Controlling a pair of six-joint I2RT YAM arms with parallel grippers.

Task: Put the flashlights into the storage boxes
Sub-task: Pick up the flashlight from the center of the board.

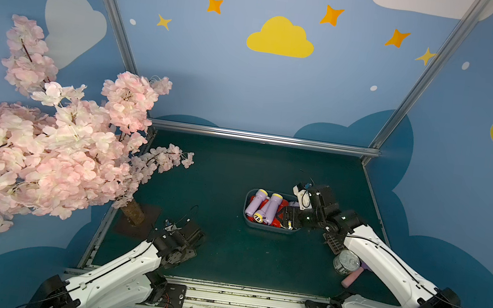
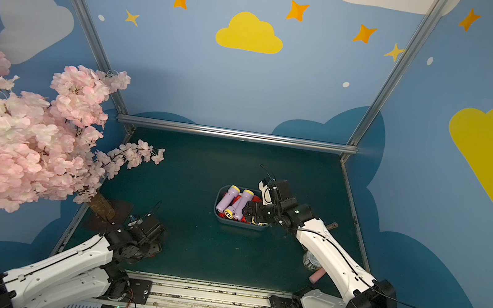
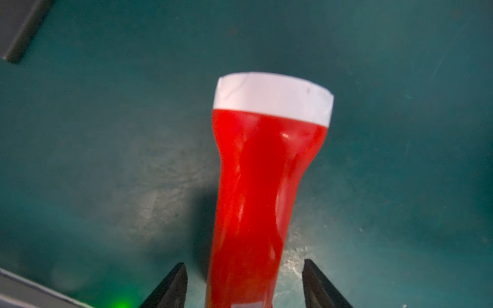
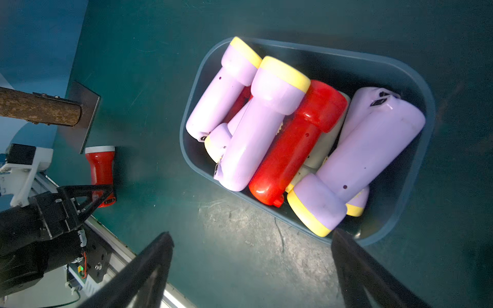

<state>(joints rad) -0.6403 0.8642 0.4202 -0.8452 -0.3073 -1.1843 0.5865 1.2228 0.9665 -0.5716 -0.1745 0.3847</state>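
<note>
A red flashlight (image 3: 256, 186) with a white head ring lies on the green table near the tree base, also visible in the right wrist view (image 4: 100, 170). My left gripper (image 3: 244, 262) is open and straddles its tail end, with a gap showing on each side. The dark blue-grey storage box (image 1: 271, 229) sits right of centre. It holds several flashlights in a pile, lilac ones (image 4: 269, 117) with yellow rings and a red one (image 4: 296, 141). My right gripper (image 4: 252, 233) is open and empty, hovering over the box's right end (image 1: 287, 218).
An artificial cherry tree stands at the left on a brown trunk (image 1: 134, 213), and its blossoms (image 1: 46, 141) overhang the table's left side. A brown slotted scoop (image 1: 335, 242), a silver tin can (image 1: 346, 262) and a pink cylinder (image 1: 351, 278) lie under the right arm.
</note>
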